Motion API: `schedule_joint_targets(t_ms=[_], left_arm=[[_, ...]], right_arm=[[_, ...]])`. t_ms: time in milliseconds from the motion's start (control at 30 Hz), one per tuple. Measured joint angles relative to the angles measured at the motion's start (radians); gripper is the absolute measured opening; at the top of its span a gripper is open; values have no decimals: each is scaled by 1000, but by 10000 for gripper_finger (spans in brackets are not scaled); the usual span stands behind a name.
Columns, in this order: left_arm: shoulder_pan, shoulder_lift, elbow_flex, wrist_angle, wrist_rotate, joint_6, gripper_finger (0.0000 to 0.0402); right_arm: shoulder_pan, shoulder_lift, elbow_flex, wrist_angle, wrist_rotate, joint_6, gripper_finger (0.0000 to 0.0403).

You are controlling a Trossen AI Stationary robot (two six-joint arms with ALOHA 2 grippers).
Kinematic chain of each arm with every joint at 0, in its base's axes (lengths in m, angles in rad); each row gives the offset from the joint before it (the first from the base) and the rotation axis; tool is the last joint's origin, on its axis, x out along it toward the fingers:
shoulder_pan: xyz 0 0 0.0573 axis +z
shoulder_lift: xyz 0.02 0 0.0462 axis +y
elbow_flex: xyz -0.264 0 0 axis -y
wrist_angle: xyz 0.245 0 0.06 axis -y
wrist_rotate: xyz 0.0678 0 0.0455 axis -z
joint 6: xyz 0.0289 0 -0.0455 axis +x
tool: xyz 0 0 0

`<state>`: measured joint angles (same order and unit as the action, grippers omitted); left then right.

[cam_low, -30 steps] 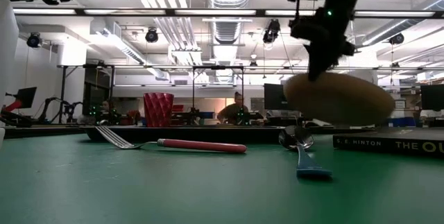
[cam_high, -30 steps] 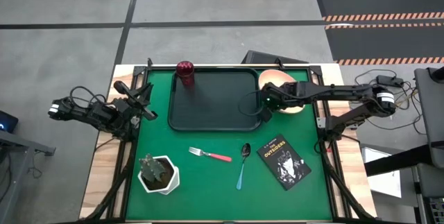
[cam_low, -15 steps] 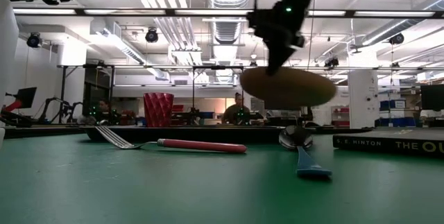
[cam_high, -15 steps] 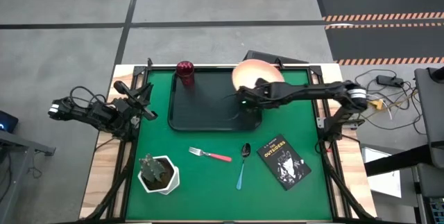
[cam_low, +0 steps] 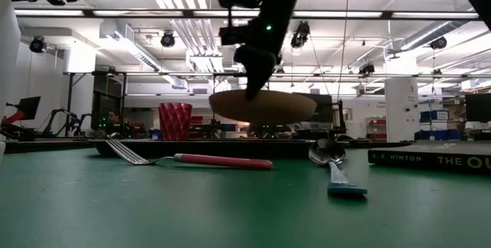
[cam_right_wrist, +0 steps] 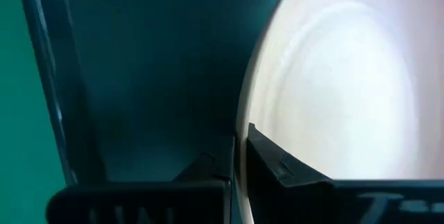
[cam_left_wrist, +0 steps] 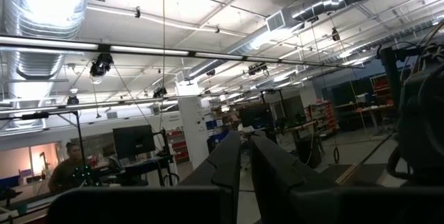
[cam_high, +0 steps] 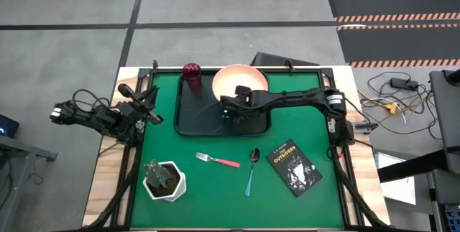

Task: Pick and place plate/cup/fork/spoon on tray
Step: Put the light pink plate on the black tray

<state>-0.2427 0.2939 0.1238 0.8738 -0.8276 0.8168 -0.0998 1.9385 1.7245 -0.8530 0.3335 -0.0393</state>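
Observation:
The peach-orange plate [cam_high: 241, 81] hangs over the far right part of the black tray [cam_high: 198, 117], held by my right gripper [cam_high: 228, 107], which is shut on it. In the low view the plate [cam_low: 263, 107] floats above the tray's rim [cam_low: 230, 147]. The dark red cup [cam_high: 191, 75] stands at the tray's far left corner. The pink-handled fork [cam_high: 218, 161] and the blue-handled spoon [cam_high: 251, 171] lie flat on the green mat in front of the tray. My left gripper [cam_high: 147, 107] waits shut at the table's left edge. My right gripper pinches the plate's rim [cam_right_wrist: 243, 130] between its two fingers, one on the upper face and one under it, on the plate's near side. The fingers [cam_low: 253, 75] come from above, pointing down. The plate is lifted clear of the tray, about level.
A black book with white lettering [cam_high: 294, 167] lies at the near right. A white pot with a green plant [cam_high: 164, 179] stands at the near left. The room behind the table shows in the low view.
My right gripper has carried the plate toward the table's left edge, from beyond the tray's right rim to over the tray. The plate stays lifted and about level. The fork, spoon and cup have kept still.

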Motion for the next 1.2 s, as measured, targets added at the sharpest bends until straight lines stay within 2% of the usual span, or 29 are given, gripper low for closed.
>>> schedule_joint_targets(t_ms=[333, 600, 867, 1200], left_arm=[[0, 0, 0, 0, 0, 0, 15], [0, 0, 0, 0, 0, 0, 15], [0, 0, 0, 0, -2, 0, 15], [0, 0, 0, 0, -3, 0, 15]], right_arm=[[0, 165, 140, 2, -79, -59, 9], [0, 239, 226, -25, -82, -85, 9], [-8, 238, 217, -47, -151, -41, 8], [-12, 238, 173, -47, -159, -24, 17]])
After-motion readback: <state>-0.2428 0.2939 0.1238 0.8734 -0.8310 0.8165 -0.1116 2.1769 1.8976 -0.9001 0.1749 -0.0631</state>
